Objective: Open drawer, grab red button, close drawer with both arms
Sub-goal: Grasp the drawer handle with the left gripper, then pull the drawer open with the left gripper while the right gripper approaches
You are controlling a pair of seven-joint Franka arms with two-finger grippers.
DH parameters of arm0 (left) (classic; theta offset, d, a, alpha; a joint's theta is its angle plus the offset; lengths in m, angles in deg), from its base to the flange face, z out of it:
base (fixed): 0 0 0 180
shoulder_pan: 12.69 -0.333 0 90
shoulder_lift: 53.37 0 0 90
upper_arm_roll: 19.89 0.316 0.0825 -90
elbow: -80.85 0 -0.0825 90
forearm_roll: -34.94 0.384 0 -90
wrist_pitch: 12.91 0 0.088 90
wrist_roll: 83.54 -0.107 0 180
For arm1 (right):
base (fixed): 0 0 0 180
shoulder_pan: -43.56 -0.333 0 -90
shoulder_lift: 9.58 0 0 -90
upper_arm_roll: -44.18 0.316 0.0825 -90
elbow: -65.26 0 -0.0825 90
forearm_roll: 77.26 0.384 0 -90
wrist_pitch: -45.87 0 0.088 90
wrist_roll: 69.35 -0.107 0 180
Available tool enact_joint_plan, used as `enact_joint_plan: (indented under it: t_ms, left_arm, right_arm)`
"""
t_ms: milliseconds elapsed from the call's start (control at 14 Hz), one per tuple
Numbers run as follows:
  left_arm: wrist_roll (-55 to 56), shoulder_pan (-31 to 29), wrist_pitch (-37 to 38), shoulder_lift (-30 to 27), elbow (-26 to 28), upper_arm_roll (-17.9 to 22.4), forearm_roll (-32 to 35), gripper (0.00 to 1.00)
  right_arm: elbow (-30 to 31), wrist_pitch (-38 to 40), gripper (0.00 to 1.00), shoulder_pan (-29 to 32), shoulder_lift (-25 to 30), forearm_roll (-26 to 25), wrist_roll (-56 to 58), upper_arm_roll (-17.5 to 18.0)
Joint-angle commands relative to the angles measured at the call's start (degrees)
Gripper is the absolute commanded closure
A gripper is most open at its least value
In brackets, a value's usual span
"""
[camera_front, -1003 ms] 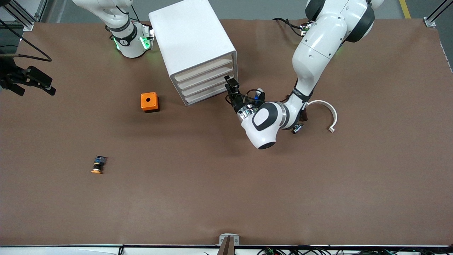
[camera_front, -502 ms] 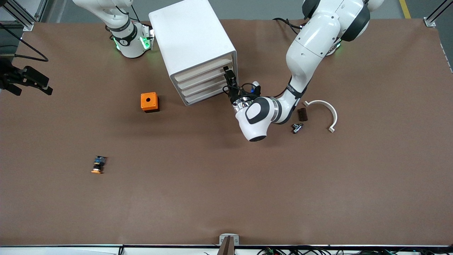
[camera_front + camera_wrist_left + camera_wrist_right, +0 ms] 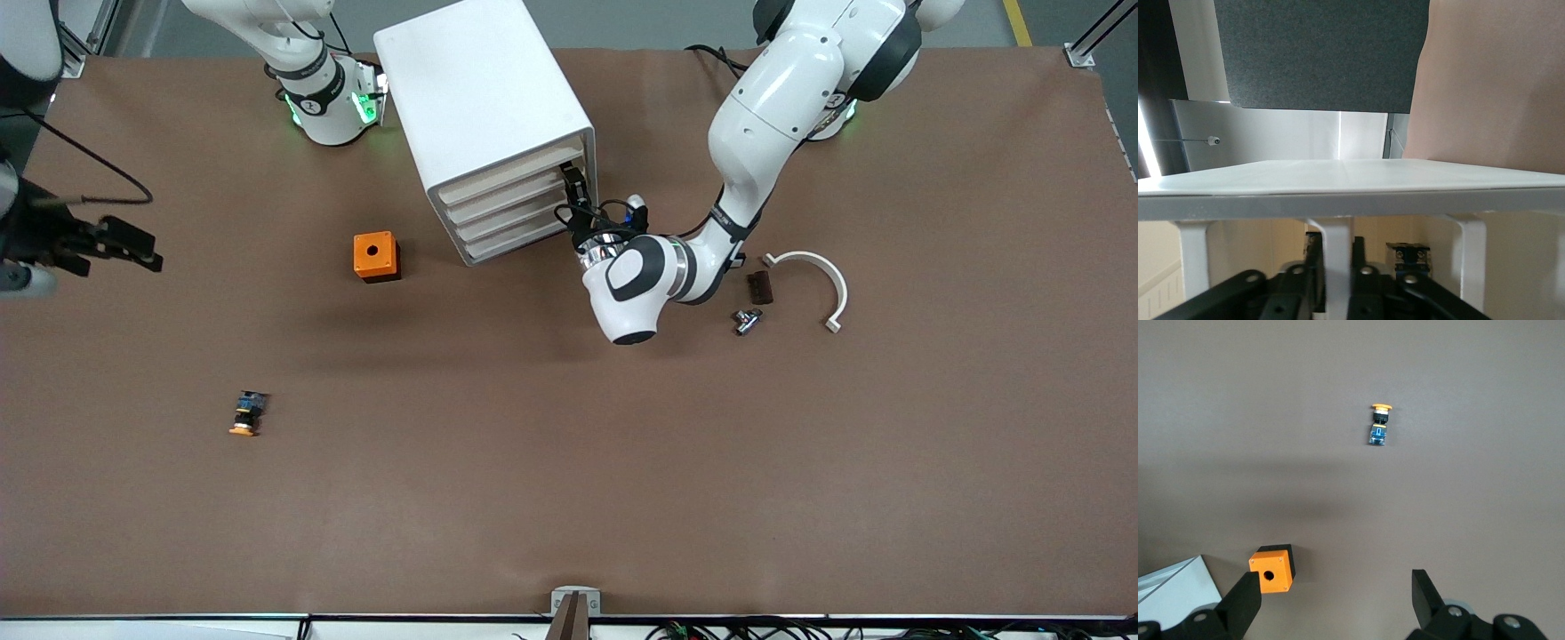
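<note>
One orange-capped push-button (image 3: 246,415) lies nearest on the brown table (image 3: 569,498). The right gripper (image 3: 151,252) hovers over the edge at the right arm's end, fingers apart. The left gripper (image 3: 575,184) clamps the second handle bar (image 3: 1337,263) from the top of the white drawer cabinet (image 3: 480,98). The drawers are still shut.

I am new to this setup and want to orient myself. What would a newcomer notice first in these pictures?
First, the tall white drawer cabinet between the two arm bases, with the left gripper at a drawer front, its fingers shut around a white handle bar. The right gripper hangs open above the right arm's end of the table. An orange box lies beside the cabinet, and an orange-capped button lies nearer the front camera.
</note>
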Motion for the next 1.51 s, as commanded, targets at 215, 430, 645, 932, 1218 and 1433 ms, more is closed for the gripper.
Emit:
enact_joint_plan:
  t_ms: [215, 430, 645, 932, 1218, 1433]
  left_arm:
    - [1.4, -0.9, 0.5, -0.4, -0.8, 0.8, -2.7, 0.9]
    - [1.1, -3.0, 0.2, -0.4, -0.8, 0.8, -4.1, 0.9]
    - [1.0, -5.7, -1.0, -0.4, -0.8, 0.8, -5.5, 0.88]
    - [0.6, -10.1, -3.6, -0.4, -1.1, 0.8, -5.8, 0.86]
    - [0.5, -13.2, -4.0, -0.4, -1.7, 0.8, -5.8, 0.85]
    - [0.5, -15.5, -4.1, -0.4, -2.6, 0.8, -5.7, 0.85]
  right_arm:
    - [-3.1, -3.5, 0.0, 3.4, -6.7, 0.1, 1.0, 0.5]
    - [-2.9, -3.0, 0.0, 2.8, -6.5, 0.1, -1.7, 0.6]
    - [-2.8, -0.8, 0.0, 0.4, -5.9, 0.3, -12.1, 0.9]
    - [-0.6, 0.4, 0.0, -7.2, -4.8, 1.5, -33.4, 1.0]
    - [1.6, -2.8, 0.0, -17.8, -4.8, 3.8, -51.1, 1.0]
    - [2.3, -6.8, 0.0, -26.3, -5.5, 3.9, -65.4, 1.0]
